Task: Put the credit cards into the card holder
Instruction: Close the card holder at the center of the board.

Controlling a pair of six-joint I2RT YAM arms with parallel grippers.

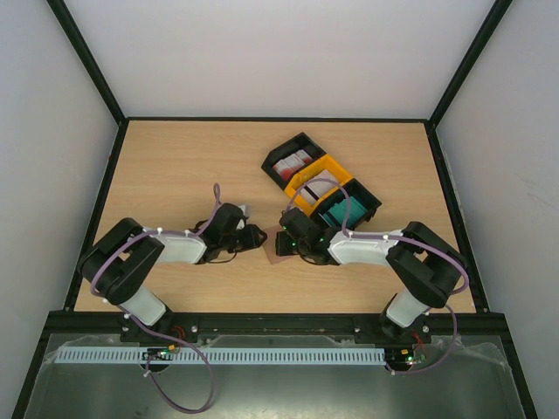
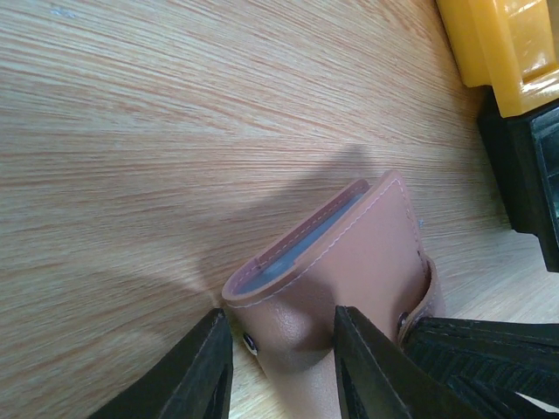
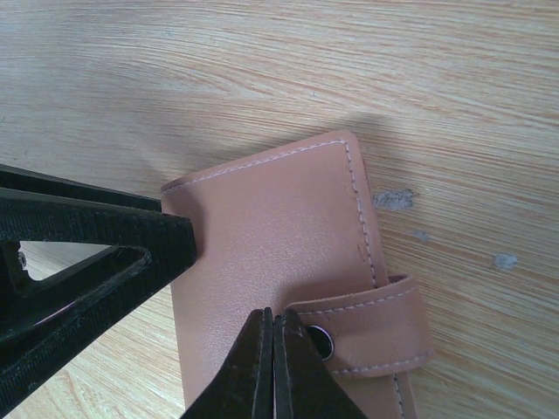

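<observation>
Card holder (image 1: 272,248) on the tabletop (image 1: 175,175), a little in front of the middle, between the tips of the two arms. Reddish-brown, folded shut, pale stitching along the edges, a strap with a round snap (image 3: 320,342) wrapped over one side. From the left wrist: one cover lifted slightly off the other along the open edge, a grey sliver showing inside.

Left jaws partly spread, a corner of the card holder between them. One finger (image 2: 205,371) right at its edge, the other lying across its face. Impossible to tell whether pinching or only touching.

Right jaws pressed together, nothing between them, tips at the card holder's face just beside the strap and snap.

Credit cards (image 1: 293,164) well apart from the card holder, in three trays set in a slanted row beyond the right arm. Red-and-white ones in the far black tray (image 1: 284,147), whitish ones in the yellow tray (image 1: 335,166) in the middle, teal ones in the near black tray (image 1: 371,199). Trays touching one another. Corners of the yellow tray and of a black one also in the left wrist view, near the card holder but apart from it.
</observation>
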